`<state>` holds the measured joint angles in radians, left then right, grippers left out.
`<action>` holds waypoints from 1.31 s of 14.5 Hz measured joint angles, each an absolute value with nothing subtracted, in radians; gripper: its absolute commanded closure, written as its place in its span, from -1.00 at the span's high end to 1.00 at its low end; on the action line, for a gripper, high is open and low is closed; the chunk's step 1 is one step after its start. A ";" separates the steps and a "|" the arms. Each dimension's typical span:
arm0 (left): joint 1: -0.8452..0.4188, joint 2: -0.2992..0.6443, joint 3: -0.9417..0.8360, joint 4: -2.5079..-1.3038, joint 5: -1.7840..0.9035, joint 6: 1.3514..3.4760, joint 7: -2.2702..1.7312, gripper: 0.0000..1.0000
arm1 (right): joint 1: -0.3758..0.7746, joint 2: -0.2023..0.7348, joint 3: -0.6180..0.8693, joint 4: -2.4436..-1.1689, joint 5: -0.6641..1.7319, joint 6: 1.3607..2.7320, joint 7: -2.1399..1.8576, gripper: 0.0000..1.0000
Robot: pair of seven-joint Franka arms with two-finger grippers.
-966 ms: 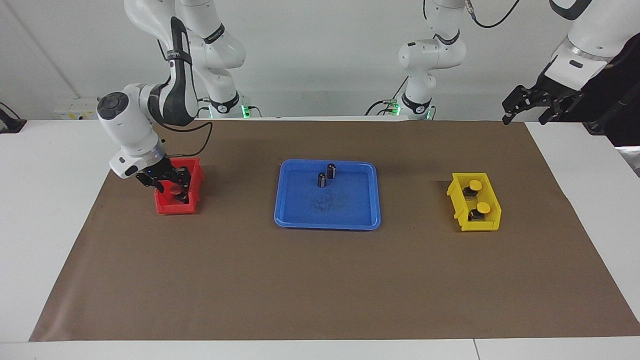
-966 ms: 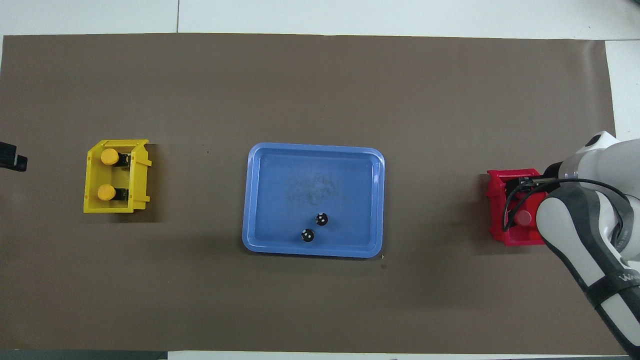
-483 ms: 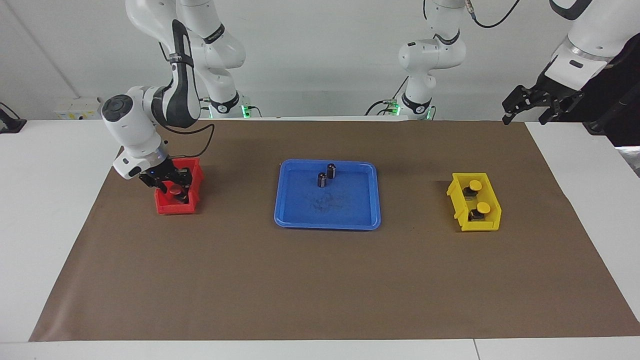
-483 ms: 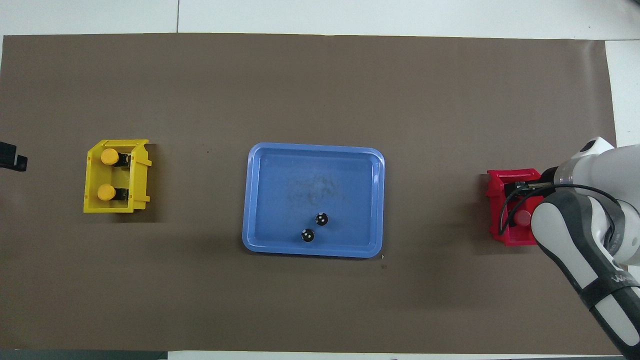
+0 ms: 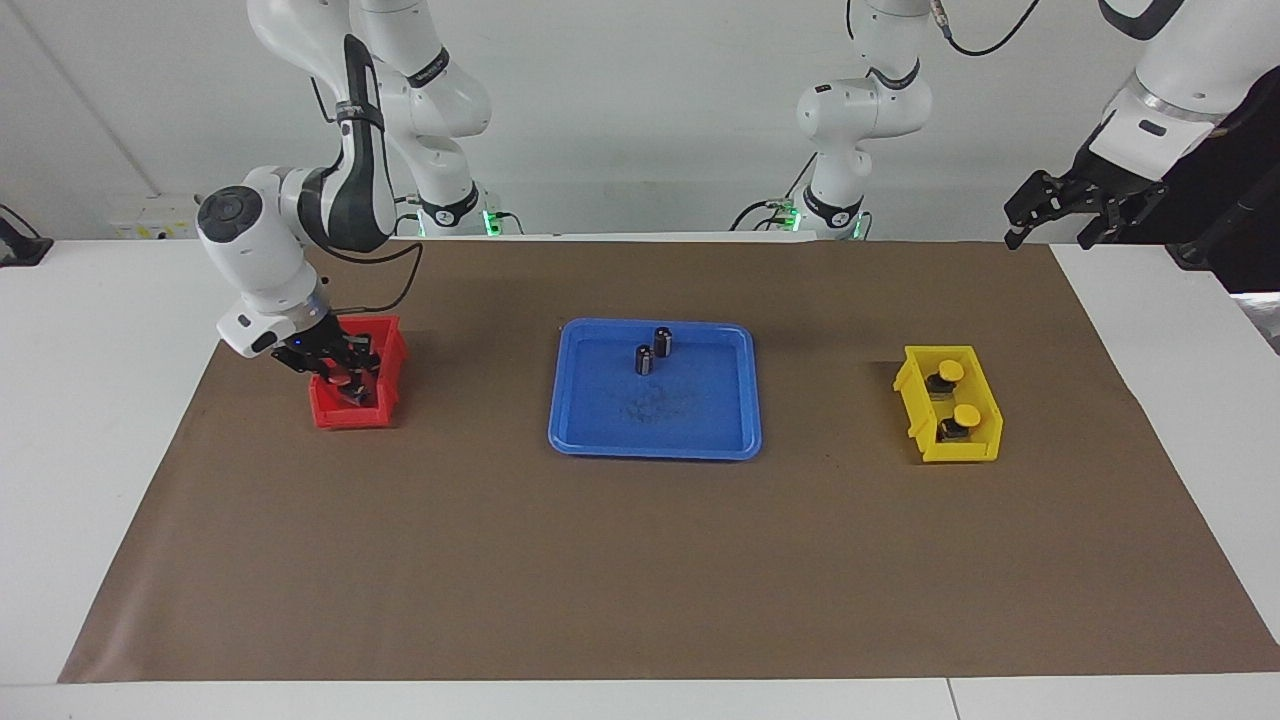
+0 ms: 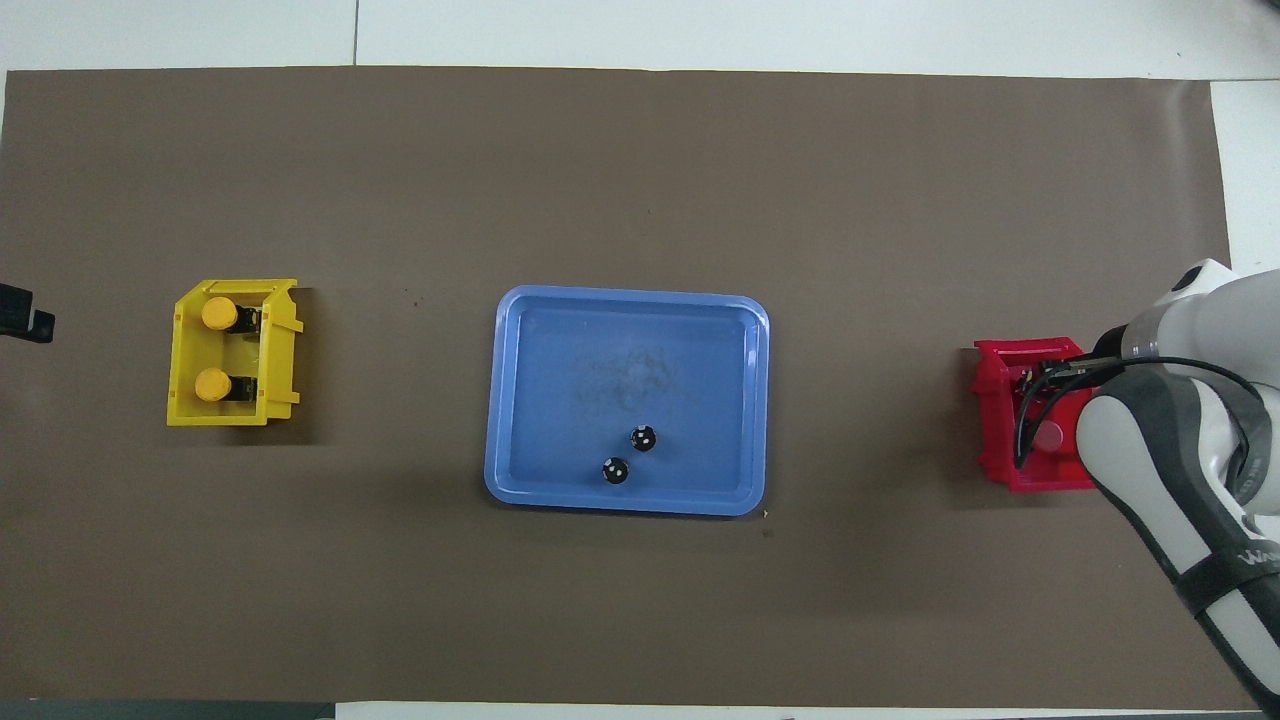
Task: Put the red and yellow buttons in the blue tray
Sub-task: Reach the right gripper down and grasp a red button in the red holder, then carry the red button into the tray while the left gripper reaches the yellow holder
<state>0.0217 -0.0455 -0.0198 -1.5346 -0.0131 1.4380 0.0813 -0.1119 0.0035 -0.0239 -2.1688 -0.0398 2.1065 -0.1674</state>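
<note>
My right gripper point(image 5: 346, 379) reaches down into the small red bin point(image 5: 352, 416) at the right arm's end of the table, right at a red button. In the overhead view one red cap point(image 6: 1047, 437) shows in the red bin point(image 6: 996, 425) beside the arm; any second red button is hidden. Two yellow buttons point(image 5: 950, 371) point(image 5: 966, 414) sit in the yellow bin point(image 5: 913, 397), and show from overhead too point(image 6: 218, 314) point(image 6: 212, 384). The blue tray point(image 5: 655, 446) point(image 6: 620, 340) lies mid-table. My left gripper point(image 5: 1060, 228) is open and waits, raised at the left arm's end.
Two dark capless cylinders point(image 5: 663, 341) point(image 5: 644, 360) stand in the blue tray on the side nearer the robots, also seen from overhead point(image 6: 644, 437) point(image 6: 615, 470). A brown mat point(image 5: 640, 560) covers the table.
My right gripper shifted a little inside the red bin and now covers more of the red cap. The left arm, the tray and both bins have not moved.
</note>
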 measured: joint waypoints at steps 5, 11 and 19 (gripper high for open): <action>0.022 -0.046 -0.020 -1.535 -0.013 1.438 0.081 1.00 | -0.044 0.062 -0.016 -1.778 -0.037 1.736 -0.099 -0.52; 0.024 -0.046 -0.014 -1.535 -0.013 1.412 0.079 1.00 | 0.326 0.227 -0.001 -1.568 -0.011 1.800 0.484 -0.50; 0.055 -0.095 -0.007 -1.661 -0.009 1.574 0.069 0.94 | 0.556 0.464 -0.003 -1.568 -0.011 2.052 0.836 -0.49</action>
<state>0.0548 -0.0945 -0.0069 -1.6608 -0.0090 1.5744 0.0687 0.5564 0.4638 -0.0030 -1.5681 -0.0106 2.0523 0.8363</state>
